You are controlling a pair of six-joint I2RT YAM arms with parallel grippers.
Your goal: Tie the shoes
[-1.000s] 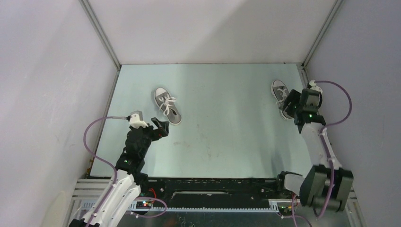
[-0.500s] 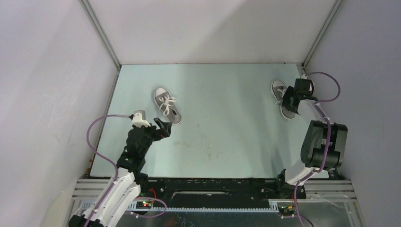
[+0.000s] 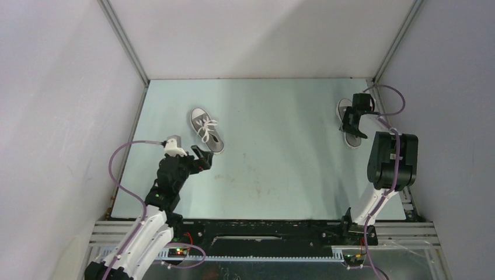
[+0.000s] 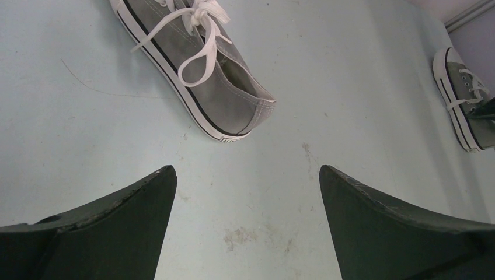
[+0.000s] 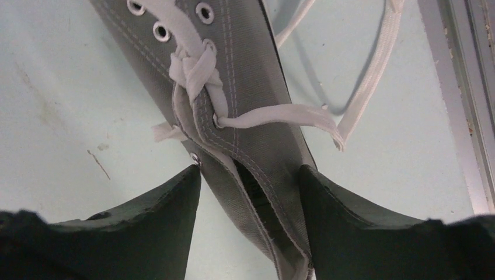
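Note:
Two grey canvas shoes with white soles and laces lie on the pale table. The left shoe (image 3: 207,129) (image 4: 198,76) has looped laces and lies just beyond my left gripper (image 3: 201,156) (image 4: 246,169). That gripper is open over bare table and holds nothing. The right shoe (image 3: 347,116) (image 5: 245,87) lies by the right wall, also seen far off in the left wrist view (image 4: 461,99). My right gripper (image 3: 352,122) (image 5: 250,170) is closing its jaws on the shoe's heel opening. A lace knot (image 5: 192,67) sits above the jaws, and loose lace ends (image 5: 373,70) trail to the right.
A metal frame rail (image 5: 461,87) runs close to the right shoe along the table's right edge. Grey enclosure walls stand on three sides. Faint stains (image 3: 257,186) mark the table's middle. Purple cables loop off both wrists.
The right gripper has come down over the right shoe, the jaws narrowing onto it. The left gripper has barely moved.

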